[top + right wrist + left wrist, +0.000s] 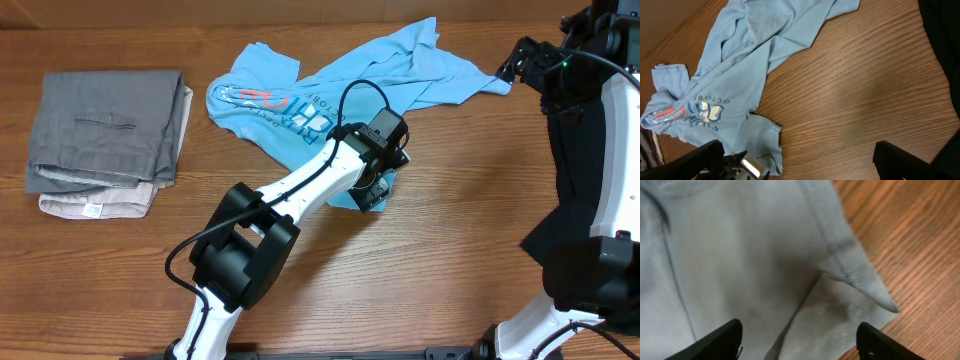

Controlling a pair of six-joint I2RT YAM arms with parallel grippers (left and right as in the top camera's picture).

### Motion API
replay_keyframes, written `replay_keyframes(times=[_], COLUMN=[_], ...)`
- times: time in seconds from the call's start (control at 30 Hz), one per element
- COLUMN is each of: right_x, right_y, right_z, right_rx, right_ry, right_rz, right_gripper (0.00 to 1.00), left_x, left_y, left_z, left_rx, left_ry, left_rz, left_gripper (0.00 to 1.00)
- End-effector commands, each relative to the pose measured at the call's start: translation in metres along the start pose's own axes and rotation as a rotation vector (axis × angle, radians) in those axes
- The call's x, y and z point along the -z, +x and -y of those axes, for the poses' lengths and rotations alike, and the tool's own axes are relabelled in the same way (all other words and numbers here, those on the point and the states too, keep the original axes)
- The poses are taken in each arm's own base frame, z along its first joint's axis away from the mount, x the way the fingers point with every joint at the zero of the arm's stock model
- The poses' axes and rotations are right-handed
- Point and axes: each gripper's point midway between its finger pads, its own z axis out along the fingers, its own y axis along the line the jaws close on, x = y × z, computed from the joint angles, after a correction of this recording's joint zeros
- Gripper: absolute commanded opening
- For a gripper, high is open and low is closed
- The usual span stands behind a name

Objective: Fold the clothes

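**Overhead:** A crumpled light blue short-sleeved T-shirt (330, 85) lies at the far middle of a brown wooden table (450, 220), with red-and-blue lettering facing up on its left part. The left arm stretches from the near edge to the T-shirt's nearest corner, where the left gripper (377, 190) sits over the fabric. From above, its fingers cannot be made out. The right gripper (508, 68) hangs at the far right, just beside the garment's right-hand end. Well apart on the left, a pile of folded grey trousers (105, 125) rests on a folded cream cloth (95, 205).

**Left wrist:** Two black fingertips (720, 340) of the left gripper stand spread wide above pale blue fabric, with nothing pinched between them. A stitched hem corner folds to a point over a lower layer of the T-shirt, and bare wood shows to the right.

**Right wrist:** The right gripper's black fingertips (705, 159) are parted at the bottom corners of the frame, over bare wood grain, holding nothing. The T-shirt sprawls across the upper left, most of the word "OCTOBER" readable the right way up. The left gripper shows at the bottom edge, on the T-shirt's corner.
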Motion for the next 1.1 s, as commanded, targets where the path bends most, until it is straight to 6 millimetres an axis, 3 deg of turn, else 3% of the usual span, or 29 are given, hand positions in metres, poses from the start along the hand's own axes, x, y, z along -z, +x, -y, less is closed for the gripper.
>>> replay_keyframes(times=[0.0, 0.17, 0.47, 0.67, 1.07], right_x=[0.002, 0.002, 0.002, 0.002, 0.002], right_y=[-0.001, -0.001, -0.001, -0.001, -0.001], right_z=[-0.002, -0.002, -0.002, -0.002, -0.002], right_rx=[0.001, 0.001, 0.001, 0.001, 0.001], right_ry=[-0.006, -0.006, -0.006, -0.006, -0.006], right_rz=[0.007, 0.007, 0.007, 0.007, 0.007], right_gripper=[1.00, 1.00, 1.00, 1.00, 1.00], left_x=[0.000, 0.000, -0.002, -0.012, -0.019], left_y=[-0.006, -0.008, -0.011, -0.005, -0.004], left_z=[0.007, 0.020, 0.014, 0.020, 0.021], left_rx=[-0.082, -0.155, -0.147, -0.143, -0.143], left_ry=[0.053, 0.128, 0.120, 0.162, 0.161], left_rz=[0.028, 0.051, 0.070, 0.050, 0.058], left_gripper=[0.79, 0.81, 0.88, 0.88, 0.78])
